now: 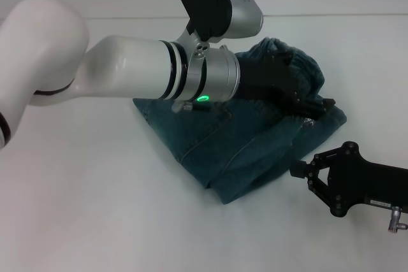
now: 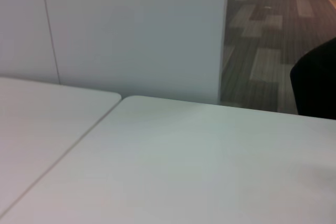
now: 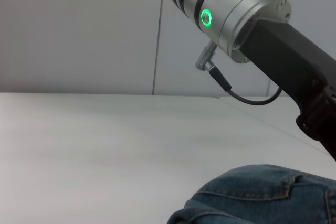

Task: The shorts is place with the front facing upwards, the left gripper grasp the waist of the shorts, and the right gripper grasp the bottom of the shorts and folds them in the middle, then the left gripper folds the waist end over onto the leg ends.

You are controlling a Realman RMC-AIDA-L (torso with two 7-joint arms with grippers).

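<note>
Here, left gripper (image 1: 312, 103) jaws open above shorts (image 1: 255, 138); right gripper (image 1: 299, 171) jaws closed alongside.

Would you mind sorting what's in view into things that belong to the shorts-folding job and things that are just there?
Belongs to the job:
- denim shorts, bunched on the table
- left end effector, reaching over the shorts
- right end effector, beside the shorts' near edge

Just there:
- white table
- wall panel
- carpeted floor
</note>
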